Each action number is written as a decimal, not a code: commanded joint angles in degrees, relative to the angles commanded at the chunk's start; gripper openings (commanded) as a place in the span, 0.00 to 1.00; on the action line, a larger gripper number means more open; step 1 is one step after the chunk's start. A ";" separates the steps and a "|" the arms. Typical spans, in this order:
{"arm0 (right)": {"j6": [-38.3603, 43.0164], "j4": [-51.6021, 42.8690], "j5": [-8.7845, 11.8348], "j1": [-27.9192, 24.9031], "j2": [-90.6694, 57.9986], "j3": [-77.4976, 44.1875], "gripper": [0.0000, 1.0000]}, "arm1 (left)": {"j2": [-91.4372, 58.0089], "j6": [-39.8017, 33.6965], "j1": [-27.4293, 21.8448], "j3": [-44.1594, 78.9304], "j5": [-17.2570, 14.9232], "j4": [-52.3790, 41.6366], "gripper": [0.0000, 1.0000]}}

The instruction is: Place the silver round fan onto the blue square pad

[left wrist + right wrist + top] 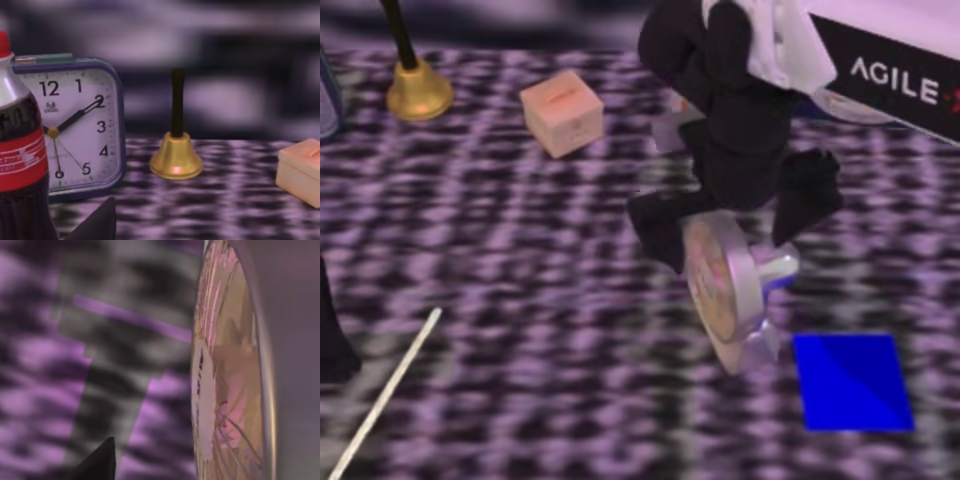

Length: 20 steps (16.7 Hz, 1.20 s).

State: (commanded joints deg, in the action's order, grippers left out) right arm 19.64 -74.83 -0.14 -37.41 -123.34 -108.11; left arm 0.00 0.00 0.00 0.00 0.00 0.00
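Right gripper, fingers open around the rigid, likely slippery silver round metal fan at its rim, just beside the flat blue square pad.

A table with a mottled purple-and-black surface fills the scene — beyond its far edge, only dim blur.

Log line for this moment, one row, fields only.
right gripper: open around silver round fan | fan: beside blue square pad, toward table centre, not on it | left arm: parked at left edge
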 joint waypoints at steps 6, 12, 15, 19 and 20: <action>0.04 0.99 0.00 -0.04 0.01 0.99 0.92 | 0.00 0.00 0.00 0.00 0.00 0.00 1.00; 0.04 0.99 0.00 -0.04 0.01 0.99 0.47 | 0.00 0.00 0.00 0.00 0.00 0.00 1.00; 0.04 0.99 0.00 -0.04 0.01 0.99 0.25 | 0.00 0.00 0.00 0.00 0.00 0.00 1.00; 0.04 0.99 0.00 -0.04 0.01 0.99 0.00 | 0.00 0.00 0.00 0.00 0.00 0.00 1.00; 0.04 0.99 0.00 -0.04 0.01 0.99 0.00 | 0.00 0.00 0.00 0.00 0.00 0.00 1.00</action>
State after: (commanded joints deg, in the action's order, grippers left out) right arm 19.68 -73.84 -0.14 -37.46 -123.33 -107.12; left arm 0.00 0.00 0.00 0.00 0.00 0.00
